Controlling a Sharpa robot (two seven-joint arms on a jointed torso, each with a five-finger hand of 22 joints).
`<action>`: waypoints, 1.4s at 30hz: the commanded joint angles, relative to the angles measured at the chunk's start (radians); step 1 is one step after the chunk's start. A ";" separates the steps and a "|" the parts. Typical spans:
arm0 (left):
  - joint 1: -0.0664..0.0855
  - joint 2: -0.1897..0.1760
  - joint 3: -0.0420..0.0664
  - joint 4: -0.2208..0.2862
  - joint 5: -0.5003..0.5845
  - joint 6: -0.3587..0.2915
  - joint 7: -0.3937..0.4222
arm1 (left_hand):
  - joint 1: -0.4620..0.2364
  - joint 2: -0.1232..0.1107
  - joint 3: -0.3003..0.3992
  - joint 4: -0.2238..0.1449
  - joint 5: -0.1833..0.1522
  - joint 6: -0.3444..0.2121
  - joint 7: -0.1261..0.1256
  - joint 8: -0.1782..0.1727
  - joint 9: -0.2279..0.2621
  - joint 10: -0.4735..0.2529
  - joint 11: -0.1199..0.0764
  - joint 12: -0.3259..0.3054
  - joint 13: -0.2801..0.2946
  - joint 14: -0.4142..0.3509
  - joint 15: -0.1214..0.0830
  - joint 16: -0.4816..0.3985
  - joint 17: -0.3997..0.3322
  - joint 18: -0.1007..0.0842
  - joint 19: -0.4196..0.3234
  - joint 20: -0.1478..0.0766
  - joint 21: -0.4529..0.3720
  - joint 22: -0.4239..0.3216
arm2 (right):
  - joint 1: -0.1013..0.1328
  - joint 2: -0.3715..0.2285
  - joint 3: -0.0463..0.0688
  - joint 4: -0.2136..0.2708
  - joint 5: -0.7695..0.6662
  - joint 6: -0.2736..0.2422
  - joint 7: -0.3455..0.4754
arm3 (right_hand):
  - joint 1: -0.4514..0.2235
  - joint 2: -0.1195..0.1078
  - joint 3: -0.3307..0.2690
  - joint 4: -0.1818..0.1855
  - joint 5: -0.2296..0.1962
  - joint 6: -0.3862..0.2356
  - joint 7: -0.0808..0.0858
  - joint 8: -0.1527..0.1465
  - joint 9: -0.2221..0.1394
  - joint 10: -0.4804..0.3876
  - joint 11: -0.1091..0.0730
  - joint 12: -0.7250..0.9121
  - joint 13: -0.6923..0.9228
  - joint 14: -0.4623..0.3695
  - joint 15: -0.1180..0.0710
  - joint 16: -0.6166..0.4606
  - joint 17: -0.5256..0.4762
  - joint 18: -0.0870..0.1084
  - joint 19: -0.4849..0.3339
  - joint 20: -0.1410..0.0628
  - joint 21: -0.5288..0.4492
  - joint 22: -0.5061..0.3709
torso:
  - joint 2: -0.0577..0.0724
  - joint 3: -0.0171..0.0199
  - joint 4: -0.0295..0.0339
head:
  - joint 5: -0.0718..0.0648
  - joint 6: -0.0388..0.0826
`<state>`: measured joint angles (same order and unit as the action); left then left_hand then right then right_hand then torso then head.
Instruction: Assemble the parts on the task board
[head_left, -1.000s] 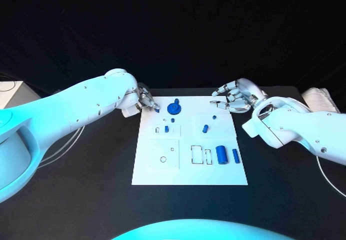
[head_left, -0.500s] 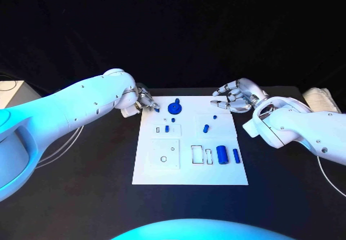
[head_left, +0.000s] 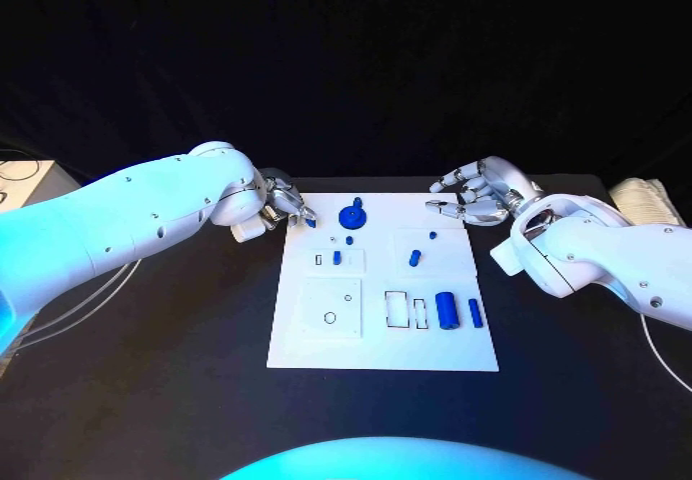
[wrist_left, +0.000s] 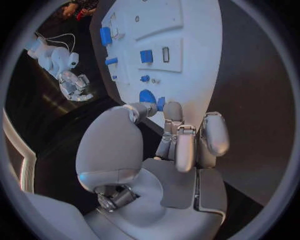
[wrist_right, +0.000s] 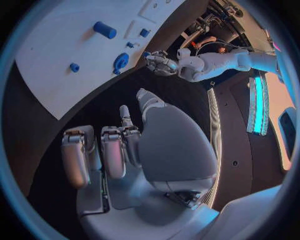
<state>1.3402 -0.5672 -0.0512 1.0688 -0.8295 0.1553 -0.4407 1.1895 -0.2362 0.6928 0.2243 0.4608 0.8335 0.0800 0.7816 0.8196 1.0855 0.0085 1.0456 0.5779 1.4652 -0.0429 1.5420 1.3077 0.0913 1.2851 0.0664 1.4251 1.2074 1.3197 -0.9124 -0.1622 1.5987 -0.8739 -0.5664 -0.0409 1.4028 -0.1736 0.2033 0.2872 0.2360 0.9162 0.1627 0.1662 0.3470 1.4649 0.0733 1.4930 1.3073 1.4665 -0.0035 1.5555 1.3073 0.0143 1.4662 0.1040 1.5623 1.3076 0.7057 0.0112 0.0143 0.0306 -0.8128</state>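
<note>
Unlettered white task board (head_left: 382, 330), blue parts (head_left: 447, 310), no legible writing.

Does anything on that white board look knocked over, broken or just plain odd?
Nothing stands out. The task board lies flat and square on the table, and the blue parts sit tidily on it. Both robot hands, left and right, sit by its far corners.

Both arms are chunky, smooth white shells with small dark screw dots along them. The left hand (head_left: 277, 206) and right hand (head_left: 476, 193) are silver metal, with segmented fingers (wrist_left: 214, 131) and rounded glossy palm covers, plus exposed mechanical bits at the wrist.
</note>
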 joint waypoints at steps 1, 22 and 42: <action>0.001 -0.024 0.001 0.057 -0.004 -0.072 0.016 | -0.013 -0.004 0.199 -0.209 0.024 0.013 -0.002 0.002 -0.004 0.023 -0.005 0.012 0.014 0.082 -0.009 0.009 0.208 -0.009 0.017 -0.004 0.012 0.015 | 0.000 -0.002 0.000 0.002 -0.003 0.011 0.003 | -0.008 0.000 0.004 -0.001 0.002 0.000 -0.002 0.003 -0.001 0.036 0.004 -0.001 0.197 0.092 0.005 -0.007 0.216 -0.011 0.099 0.000 -0.004 0.255 | -0.003 0.0002 0.0047 | -0.002 -0.004; -0.010 -0.104 -0.033 0.266 -0.142 -0.140 -0.053 | -0.031 -0.014 0.205 -0.224 0.069 0.037 -0.012 0.001 -0.006 0.063 -0.016 0.029 0.047 0.094 -0.019 0.018 0.233 -0.017 0.049 -0.014 0.030 0.053 | 0.000 -0.005 0.000 0.002 -0.002 0.013 0.001 | -0.008 0.000 0.004 -0.001 0.002 0.000 -0.002 0.003 -0.001 0.036 0.004 -0.001 0.197 0.092 0.005 -0.007 0.216 -0.011 0.099 0.000 -0.004 0.255 | -0.001 0.0011 0.0028 | 0.010 -0.014; -0.033 -0.091 -0.051 0.283 -0.170 -0.069 -0.064 | -0.031 -0.015 0.207 -0.226 0.071 0.039 -0.013 0.001 -0.006 0.064 -0.016 0.029 0.047 0.093 -0.020 0.017 0.232 -0.017 0.048 -0.014 0.030 0.052 | 0.000 -0.004 0.000 0.001 -0.002 0.017 0.001 | -0.008 0.000 0.004 -0.001 0.002 0.000 -0.002 0.003 -0.001 0.036 0.004 -0.001 0.197 0.092 0.005 -0.007 0.216 -0.011 0.099 0.000 -0.004 0.255 | 0.000 0.0008 0.0012 | 0.007 -0.021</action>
<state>1.3078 -0.6614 -0.1025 1.3482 -0.9805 0.0452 -0.5000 1.1584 -0.2574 0.6874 0.2188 0.5265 0.8635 0.0678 0.7799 0.8141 1.1428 -0.0085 1.0717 0.6249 1.4652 -0.0571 1.5534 1.3077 0.0913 1.3259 0.0538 1.4504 1.2588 1.3196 -0.9167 -0.1623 1.5988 -0.8733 -0.5630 -0.0434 1.4029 -0.1737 0.2033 0.2872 0.2360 0.9162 0.1627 0.1662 0.3471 1.4649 0.0733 1.4930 1.3073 1.4665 -0.0035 1.5555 1.3078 0.0143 1.4662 0.1040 1.5623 1.3080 0.7052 0.0122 0.0163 0.0374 -0.8331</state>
